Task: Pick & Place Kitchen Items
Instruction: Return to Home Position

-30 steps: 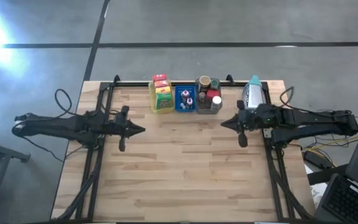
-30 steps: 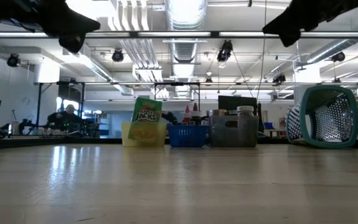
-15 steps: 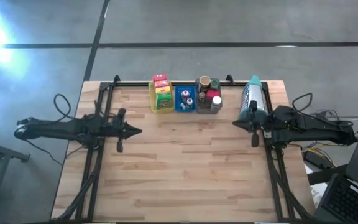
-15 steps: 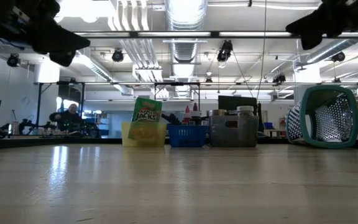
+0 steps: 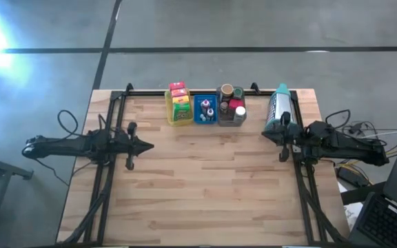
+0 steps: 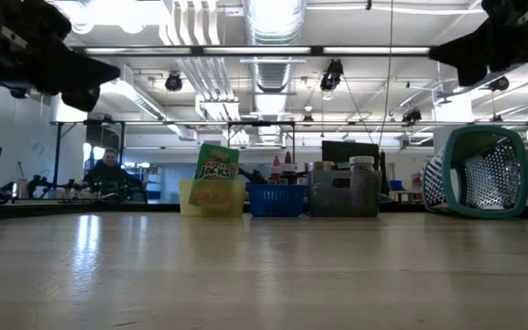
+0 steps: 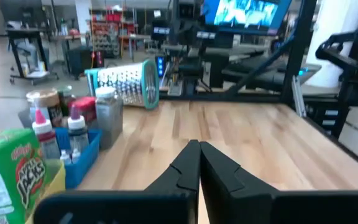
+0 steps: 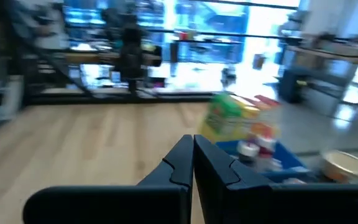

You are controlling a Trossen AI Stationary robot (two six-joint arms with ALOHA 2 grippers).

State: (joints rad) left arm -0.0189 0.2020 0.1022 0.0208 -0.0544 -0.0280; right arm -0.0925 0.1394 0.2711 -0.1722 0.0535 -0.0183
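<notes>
The kitchen items stand in three trays in a row at the table's far edge: snack boxes in a yellow tray [image 5: 179,110], small vials in a blue tray [image 5: 206,110], jars and a brown cup in a grey tray [image 5: 231,110]. A green snack box [image 6: 215,172] shows in the low view. My left gripper [image 5: 150,145] hovers shut over the table's left side, level, pointing right. My right gripper [image 5: 265,133] hovers shut over the right side, level, pointing left. Both are empty.
A teal and metal grater lies on its side at the far right, close to my right gripper. The bare wooden tabletop [image 5: 205,186] stretches between the two arms and toward the near edge.
Both arms have drawn back and sunk. My left gripper has moved toward the table's left edge and down. My right gripper has moved toward the right edge and down, and has tipped to level. Both have stayed shut. The items have not moved.
</notes>
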